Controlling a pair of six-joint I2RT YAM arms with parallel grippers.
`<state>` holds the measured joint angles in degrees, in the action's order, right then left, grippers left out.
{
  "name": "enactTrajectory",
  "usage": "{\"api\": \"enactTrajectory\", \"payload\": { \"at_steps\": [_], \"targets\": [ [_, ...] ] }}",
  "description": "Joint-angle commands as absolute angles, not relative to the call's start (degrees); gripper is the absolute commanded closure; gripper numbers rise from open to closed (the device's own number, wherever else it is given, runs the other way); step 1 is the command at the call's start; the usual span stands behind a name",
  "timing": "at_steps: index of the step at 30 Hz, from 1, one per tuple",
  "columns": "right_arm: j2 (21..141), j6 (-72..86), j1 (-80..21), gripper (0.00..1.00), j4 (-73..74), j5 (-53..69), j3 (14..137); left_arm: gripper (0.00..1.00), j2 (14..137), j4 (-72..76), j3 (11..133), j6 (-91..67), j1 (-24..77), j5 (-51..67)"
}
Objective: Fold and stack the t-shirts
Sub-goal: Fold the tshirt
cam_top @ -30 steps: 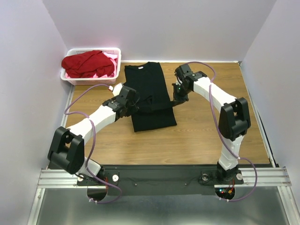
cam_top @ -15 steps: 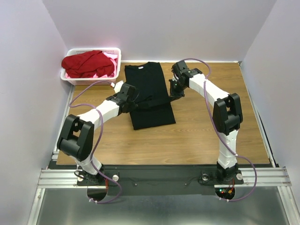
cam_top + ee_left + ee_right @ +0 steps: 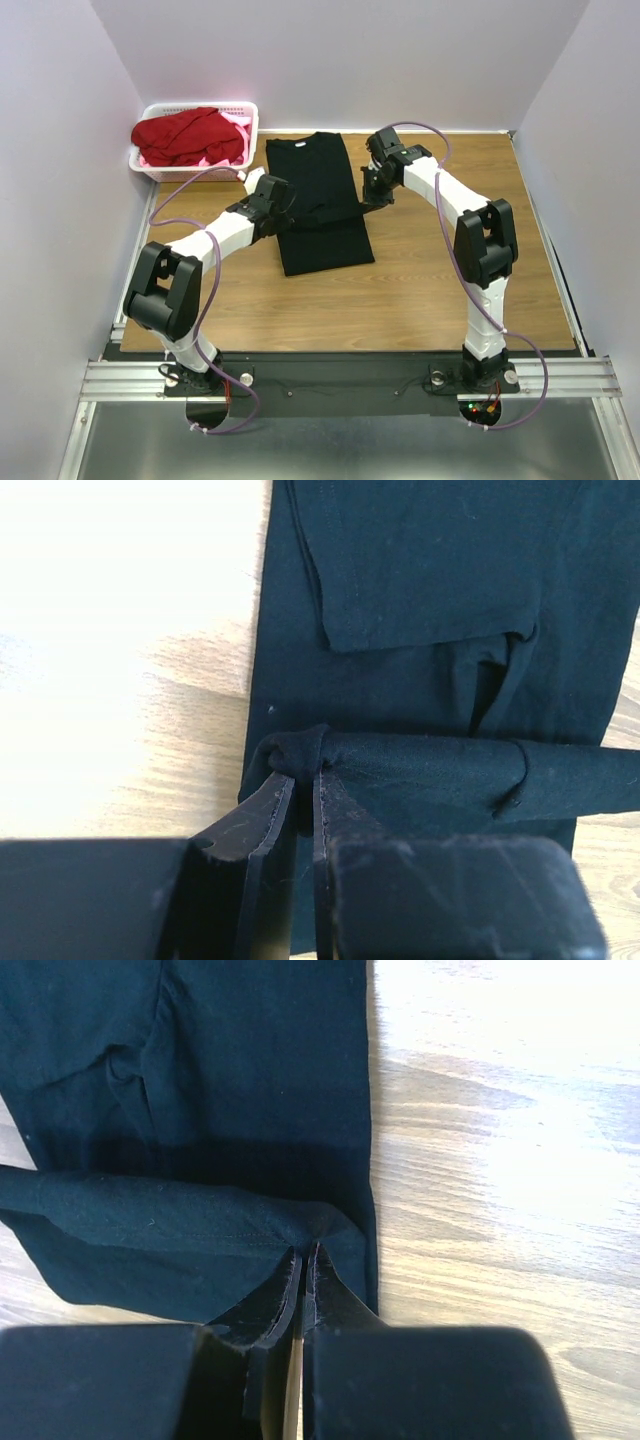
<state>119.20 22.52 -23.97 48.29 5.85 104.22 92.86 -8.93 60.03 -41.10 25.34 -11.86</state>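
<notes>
Black t-shirt (image 3: 318, 205), sleeves folded in to a narrow strip, flat on the wooden table (image 3: 430, 290) just right of the white basket (image 3: 252, 118). Long axis from far to near: collar at the far end, level with the basket's middle, and hem toward the arm bases, well nearer than the basket. Leans slightly, with the near end a little further from the basket than the collar.

Across the middle of the strip, a raised ridge of cloth stretched from edge to edge. Left gripper (image 3: 300, 780) clenched on the ridge at the edge facing the basket. Right gripper (image 3: 303, 1255) clenched on the same ridge at the edge away from the basket. Both pairs of fingers nearly closed, with a thin pinch of black fabric between them.

Compared with a second ago: both grippers and the ridge closer to the collar end, the near edge drawn a little further from the arm bases, and the left arm's elbow folded back. Almost no change over the last half second.

In the basket, a red t-shirt (image 3: 185, 135) heaped over a pink one (image 3: 222, 152), which is mostly buried. From above, fingertips hard to separate from the dark cloth. Collar outside both wrist views.
</notes>
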Motion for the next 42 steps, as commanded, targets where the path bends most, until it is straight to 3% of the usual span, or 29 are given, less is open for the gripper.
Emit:
{"api": "enactTrajectory", "payload": {
  "at_steps": [1, 36, 37, 38, 42],
  "targets": [
    [118.74, 22.50, -23.11, 0.99, 46.23, 2.20, 107.40, 1.00, 93.42, -7.91, 62.31, -38.50, 24.26, -15.29],
    [125.94, 21.89, -23.03, 0.99, 40.09, 0.35, 109.34, 1.00, 103.27, -6.15, 67.41, -35.07, 22.50, -14.24],
    [126.21, 21.71, -23.03, 0.98, 39.99, 0.44, 109.42, 0.99, 103.79, -6.15, 67.41, -35.07, 22.41, -14.15],
    [126.47, 21.62, -23.03, 0.90, 39.82, 0.35, 109.68, 0.97, 103.89, -6.24, 67.59, -34.98, 22.33, -14.06],
    [125.43, 18.73, -23.03, 0.65, 38.68, 2.89, 108.99, 0.62, 101.96, -6.94, 67.33, -34.72, 22.24, -13.18]
  ]
}}
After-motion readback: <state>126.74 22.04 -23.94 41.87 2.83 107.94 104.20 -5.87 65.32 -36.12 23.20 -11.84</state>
